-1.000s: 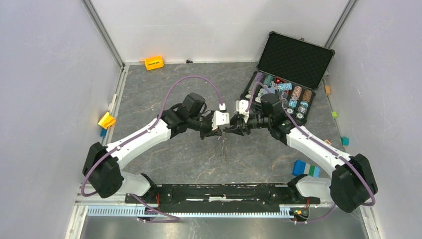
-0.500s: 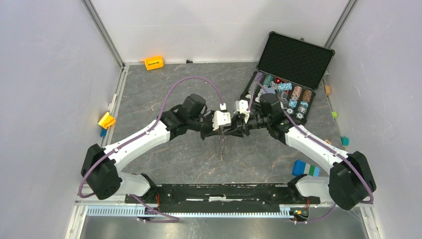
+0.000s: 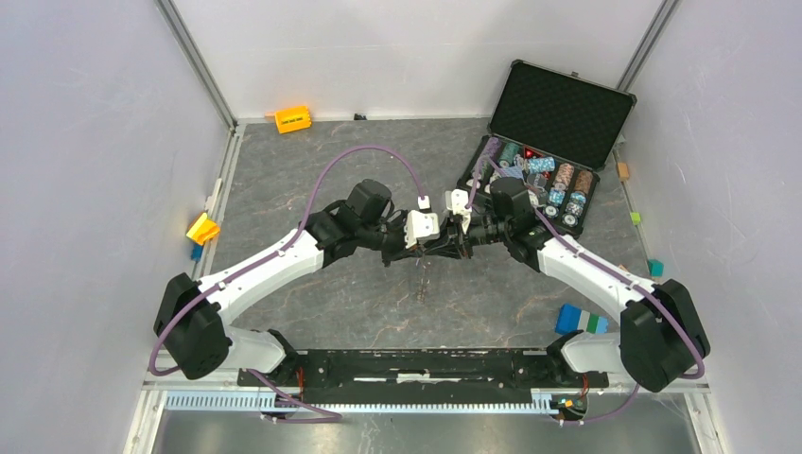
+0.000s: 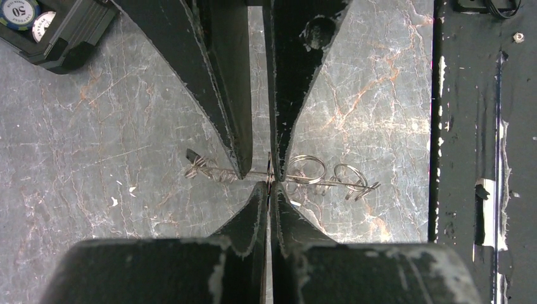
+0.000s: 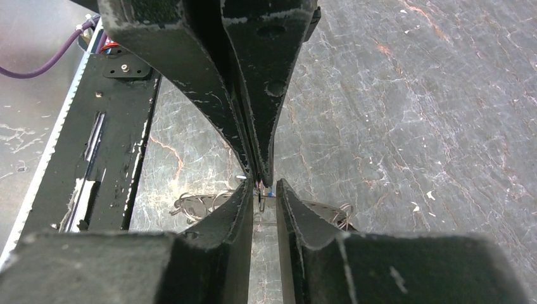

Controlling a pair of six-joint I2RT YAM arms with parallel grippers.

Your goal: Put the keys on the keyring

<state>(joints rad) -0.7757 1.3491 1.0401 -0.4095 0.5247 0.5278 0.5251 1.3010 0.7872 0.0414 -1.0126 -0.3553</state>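
Observation:
My left gripper (image 4: 269, 185) is shut, with a tiny silvery key (image 5: 260, 195) with a blue head pinched edge-on at its tips. The keyring (image 4: 316, 180), a thin wire hoop strung with small split rings, runs level right behind those tips. In the right wrist view the keyring (image 5: 196, 204) shows as a flat grey band. My right gripper (image 5: 262, 189) faces the left one tip to tip. Its jaws stand slightly apart on either side of the hanging key. In the top view the left gripper (image 3: 433, 250) and the right gripper (image 3: 448, 244) meet above mid-table.
An open black case (image 3: 558, 113) with rows of poker chips (image 3: 558, 184) sits at the back right. An orange block (image 3: 292, 119), a yellow block (image 3: 202, 228) and a blue-green block (image 3: 581, 320) lie near the edges. The black base rail (image 3: 426, 364) spans the near edge.
The right gripper's jaws have narrowed around the key. The right arm has edged a little toward the left gripper. The left gripper has stayed shut and in place.

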